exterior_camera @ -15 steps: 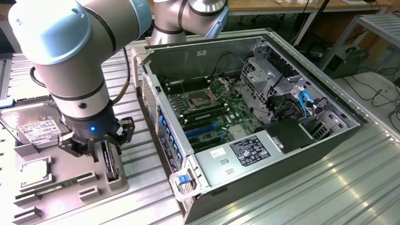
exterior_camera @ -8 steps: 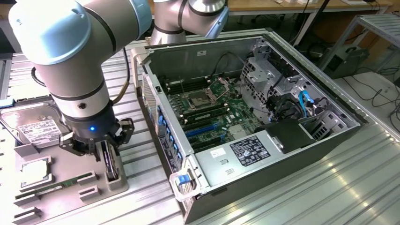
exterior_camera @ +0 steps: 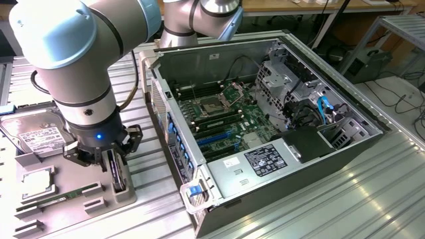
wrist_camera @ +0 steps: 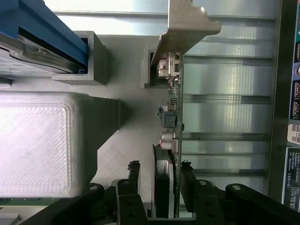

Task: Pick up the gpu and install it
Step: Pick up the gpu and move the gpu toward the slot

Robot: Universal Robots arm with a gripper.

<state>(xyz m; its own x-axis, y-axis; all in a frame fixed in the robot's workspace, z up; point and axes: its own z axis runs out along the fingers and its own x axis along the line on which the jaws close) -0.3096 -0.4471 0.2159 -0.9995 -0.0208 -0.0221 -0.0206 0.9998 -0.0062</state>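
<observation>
My gripper is low over the tray, jaws partly open and set astride the gpu. One of my fingers stands clear of the card's black face with a gap showing. The other finger sits very close to the card's back, and I see no firm clamp, so I hold nothing.

The gpu stands on its long edge in a grey slotted holder at the tray's edge nearest the case. Its faces are upright and it shows edge-on from my wrist. Its long axis runs along that tray edge, level with the tray. The pale metal bracket is at the end away from my fingers, and its bent tab leans out over the table towards the case.

Further in on the tray a memory stick lies near the front edge, a processor sits just behind it in its own pocket, and a hard drive with a white label lies at the far corner. My arm rises over all of these.

The table is ribbed bare metal, and a strip of it shows between the tray and the case. The case lies on its side with the panel off and the motherboard facing up. Beyond it are a wooden desk, a metal rack and cables on the floor.
</observation>
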